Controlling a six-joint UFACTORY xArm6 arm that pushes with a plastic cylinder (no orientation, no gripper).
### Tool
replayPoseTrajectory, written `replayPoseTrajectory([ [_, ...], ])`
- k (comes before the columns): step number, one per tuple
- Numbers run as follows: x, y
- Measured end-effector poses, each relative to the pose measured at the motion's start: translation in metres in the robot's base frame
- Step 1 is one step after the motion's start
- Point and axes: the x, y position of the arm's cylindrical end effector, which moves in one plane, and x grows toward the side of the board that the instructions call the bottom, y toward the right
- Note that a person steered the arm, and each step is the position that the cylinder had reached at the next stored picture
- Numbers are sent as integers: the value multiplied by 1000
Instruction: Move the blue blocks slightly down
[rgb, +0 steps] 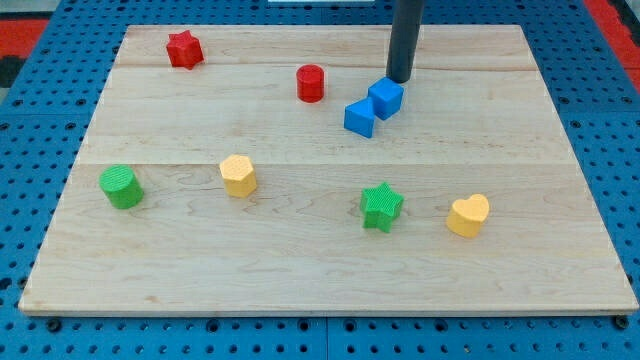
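Observation:
Two blue blocks lie touching each other in the upper middle of the wooden board (300, 270): a blue cube (385, 97) and, just below and to its left, a blue wedge-like block (359, 117). My tip (399, 78) comes down from the view's top and stands right at the cube's upper right edge, touching or nearly touching it.
A red cylinder (311, 82) sits left of the blue blocks. A red star (184, 49) is at the upper left. A green cylinder (121, 187) and a yellow hexagon (239, 175) are at the left. A green star (381, 206) and a yellow heart (468, 214) lie below the blue blocks.

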Motion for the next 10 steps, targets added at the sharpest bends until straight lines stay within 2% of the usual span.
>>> replayPoseTrajectory([
  [2,0,19],
  [6,1,16],
  [8,48,33],
  [9,51,33],
  [10,30,33],
])
